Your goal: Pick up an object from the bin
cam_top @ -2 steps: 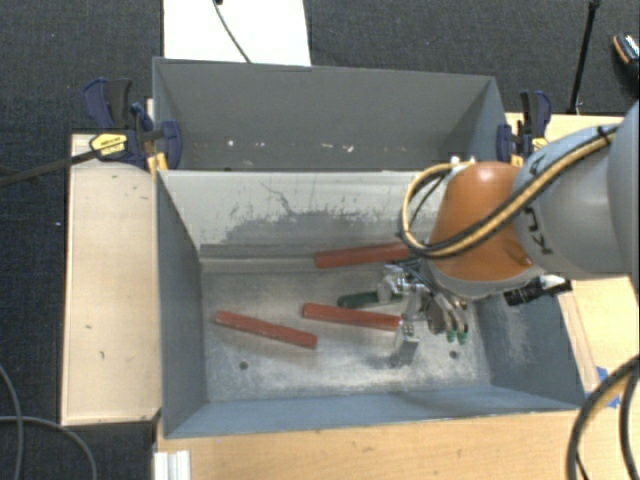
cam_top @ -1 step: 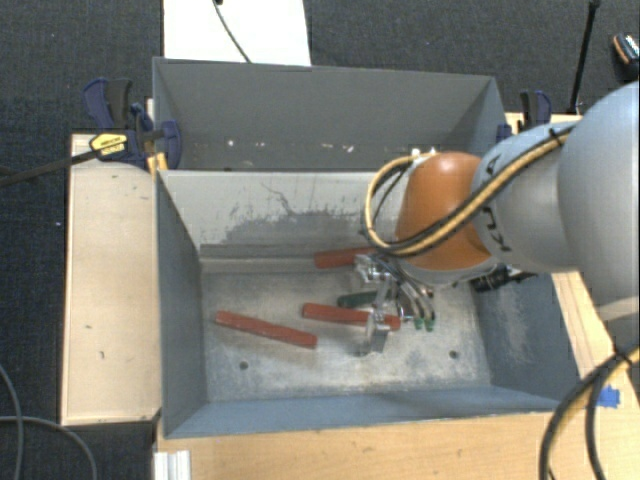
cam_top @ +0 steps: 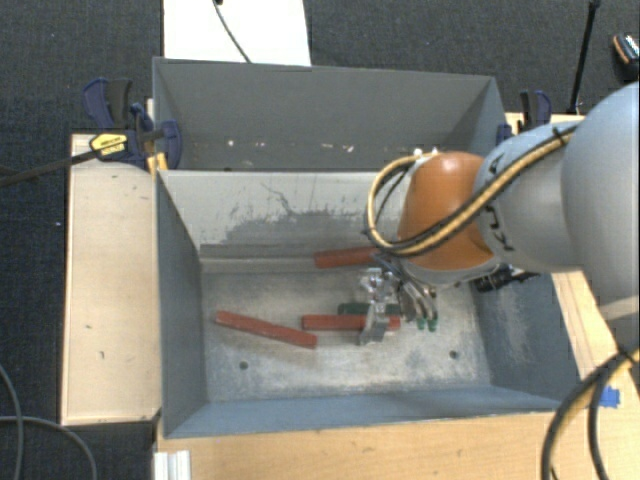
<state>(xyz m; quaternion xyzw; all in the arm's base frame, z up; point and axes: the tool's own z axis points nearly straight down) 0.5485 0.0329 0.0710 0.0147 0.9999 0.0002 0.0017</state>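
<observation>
**A:** Status on the bin (cam_top: 180,298)? Left to right, reference everything to one item.

**B:** Reference is the middle red stick (cam_top: 325,321), lying flat on the bin floor, roughly level across the view. Left of it is the left red stick (cam_top: 265,329), longer and flat. Its right end angles down toward the near wall and stops just beside the middle red stick's left end. Can't tell whether they touch.

**A:** Anything behind it?

**B:** The back red stick (cam_top: 345,258). It's behind the middle red stick and well apart from it, lying along the foot of the sloped back wall.

**A:** Other parts?

**B:** A small dark green block (cam_top: 350,309), just behind the right half of the middle red stick, touching it or nearly so.

**A:** And the gripper?

**B:** The gripper (cam_top: 377,328) is low in the bin, right over the right half of the middle red stick and the green block. Metal parts cross the stick short of its right end.

**A:** Open or closed? Holding anything?

**B:** Can't tell how far open it is. Nothing visibly clamped in it, so I'm not calling a grasp.

**A:** Rest of the robot?

**B:** The orange cover (cam_top: 445,213) is above and right of the middle red stick, with the cables (cam_top: 378,203) looped on its left side. The grey arm (cam_top: 570,208) runs off to the right.
</observation>
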